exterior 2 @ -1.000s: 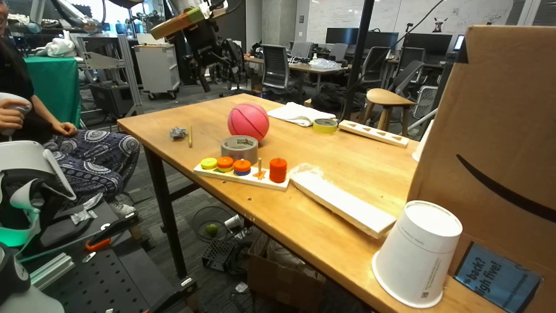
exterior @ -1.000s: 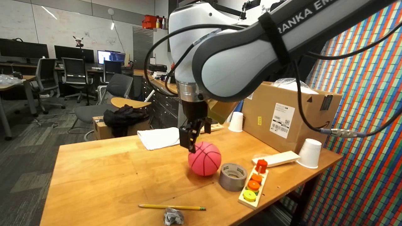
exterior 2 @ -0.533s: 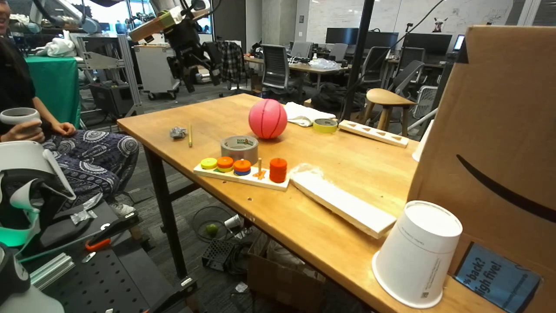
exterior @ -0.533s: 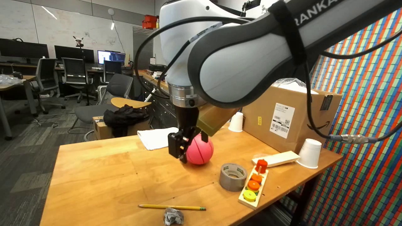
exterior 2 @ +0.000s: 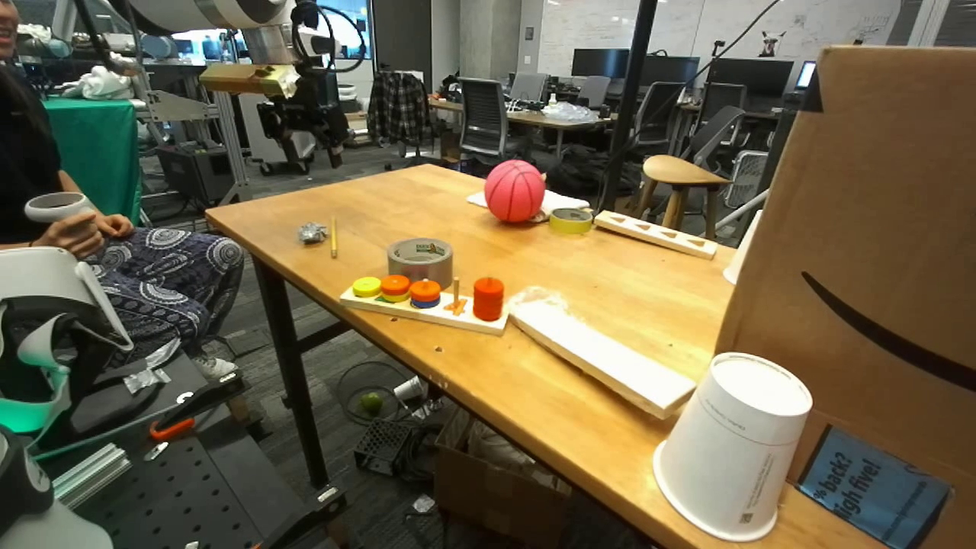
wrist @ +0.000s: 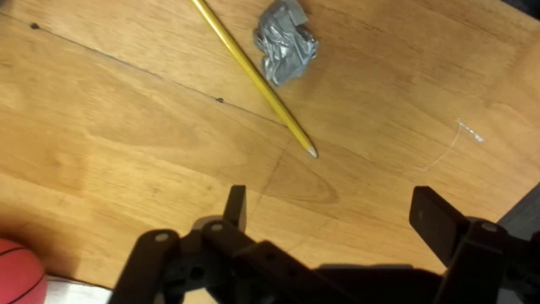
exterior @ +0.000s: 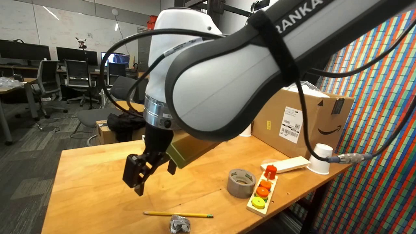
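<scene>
Your black 2-finger tool hangs spread wide, holding nothing, above the brown wooden counter, nearest a slim yellow pencil; a counter edge shows beyond 1 finger

On tbl: 1 ball, 1 pencil, 1 silver wad, 2 tape rolls, 2 wht cups, 1 peg brd, 1 plank, 1 notched strip, 1 towel, 1 lg box. Above: 1 gripper w/ 2 fingers.
</scene>
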Available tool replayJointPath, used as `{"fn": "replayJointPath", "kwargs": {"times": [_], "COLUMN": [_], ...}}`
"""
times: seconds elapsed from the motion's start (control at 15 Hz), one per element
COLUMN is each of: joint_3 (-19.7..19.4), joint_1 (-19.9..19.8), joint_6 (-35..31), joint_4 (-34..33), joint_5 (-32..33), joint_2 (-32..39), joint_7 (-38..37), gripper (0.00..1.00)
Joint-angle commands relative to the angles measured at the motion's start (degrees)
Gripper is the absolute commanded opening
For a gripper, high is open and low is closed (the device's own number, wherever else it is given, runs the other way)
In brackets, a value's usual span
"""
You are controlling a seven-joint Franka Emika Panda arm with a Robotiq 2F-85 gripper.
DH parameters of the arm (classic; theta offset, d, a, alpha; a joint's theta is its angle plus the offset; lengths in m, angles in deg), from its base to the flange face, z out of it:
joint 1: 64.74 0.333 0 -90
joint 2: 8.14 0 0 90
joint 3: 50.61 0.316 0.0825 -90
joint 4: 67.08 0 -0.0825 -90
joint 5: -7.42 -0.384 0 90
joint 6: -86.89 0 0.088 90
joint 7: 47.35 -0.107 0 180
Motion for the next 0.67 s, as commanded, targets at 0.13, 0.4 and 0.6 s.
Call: {"fn": "replayJointPath", "kwargs": {"times": [0.13,0.4,0.6], "joint_3": [-0.38,-0.84,-1.36], "joint_1": [-0.05,-0.53,-1.02], "joint_6": [-4.37,-5.54,-5.95], "joint_4": [-1.35,-1.95,-3.84], "joint_5": [-5.06,-8.17,-10.93], "joint_2": [1.65,2.54,4.93], "joint_7": [5.97,9.01,11.55], "gripper": [1.00,1.00,1.00]}}
